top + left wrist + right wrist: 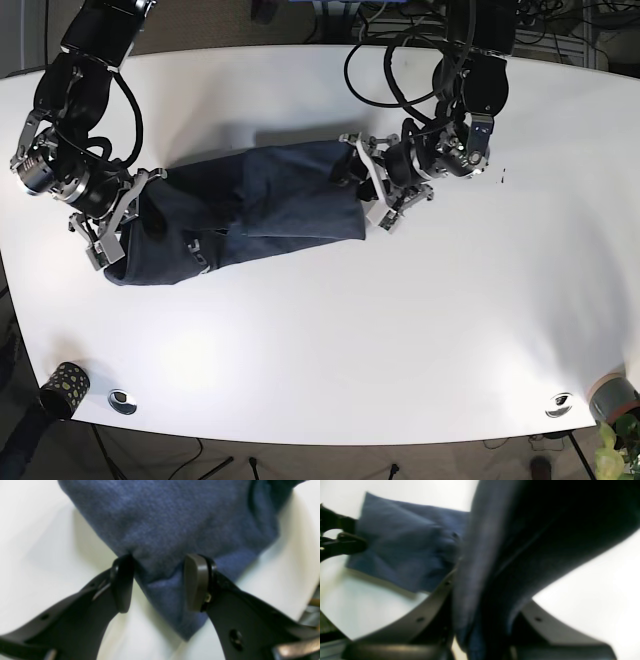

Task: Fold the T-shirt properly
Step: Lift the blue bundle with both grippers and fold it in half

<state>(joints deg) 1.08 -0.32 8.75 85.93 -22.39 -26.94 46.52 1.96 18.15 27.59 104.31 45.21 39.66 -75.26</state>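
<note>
I am a two-armed robot at a white table (330, 340), seen from overhead. A dark blue T-shirt (250, 212) lies bunched in a long band on the half of the tabletop nearer the far edge, running from near the left edge toward the middle.

My left gripper (158, 582) sits at the shirt's end nearest the table's middle. Its two dark fingers (197, 582) stand apart with a corner of blue cloth lying beneath them; a clear gap remains, so they do not grip it.

My right gripper (105, 225) is at the opposite end of the shirt, close to the left edge. In its wrist view a thick fold of dark fabric hangs straight through the fingers and hides their tips, so I cannot tell how firmly they close, though cloth clearly fills the space between them. That draped fold blocks much of the view.

Black cables (400, 70) loop over the far edge behind my left arm. A small patterned cup (62, 385) stands at the near left corner, and a grey-rimmed container (612, 397) at the near right corner.
</note>
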